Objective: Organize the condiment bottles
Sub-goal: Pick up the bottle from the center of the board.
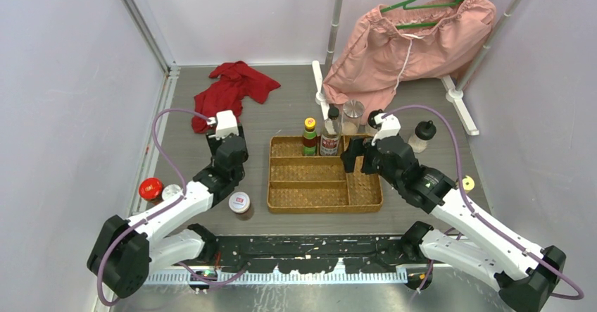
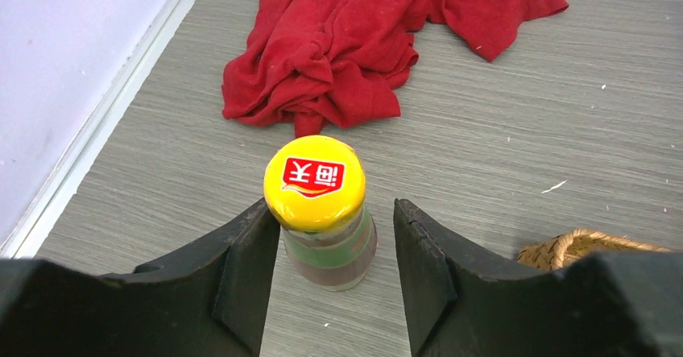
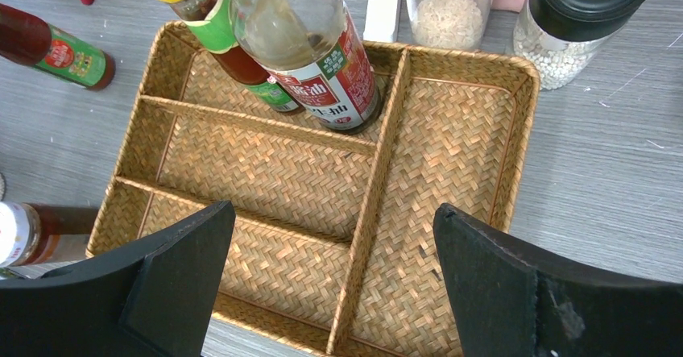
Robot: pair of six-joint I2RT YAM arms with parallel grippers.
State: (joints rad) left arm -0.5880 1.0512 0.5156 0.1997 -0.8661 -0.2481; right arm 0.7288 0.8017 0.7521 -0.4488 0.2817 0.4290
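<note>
Holding sauce point(image 1: 310, 136), clear bottle point(image 1: 331, 132) in tray point(image 1: 310, 196); leaving remaining bottles point(image 1: 239, 203) on tabletop point(image 1: 281, 108). Straddling second sauce point(image 2: 316, 204) with left gripper point(image 2: 333, 212), half-open, unclamped. Hovering right gripper point(image 3: 332, 210) wide, empty, above tray.

The tray point(image 1: 310, 196) sits mid-tabletop point(image 1: 281, 111). In its far compartment a sauce bottle point(image 1: 310, 136) stands just left of a taller bottle point(image 1: 331, 130). My right end effector point(image 3: 330, 220) hangs over the tray. Left of the tray, my left end effector point(image 2: 336, 212) straddles a second sauce bottle point(image 2: 316, 181), with a crumpled cloth point(image 2: 362, 43) behind it.
</note>
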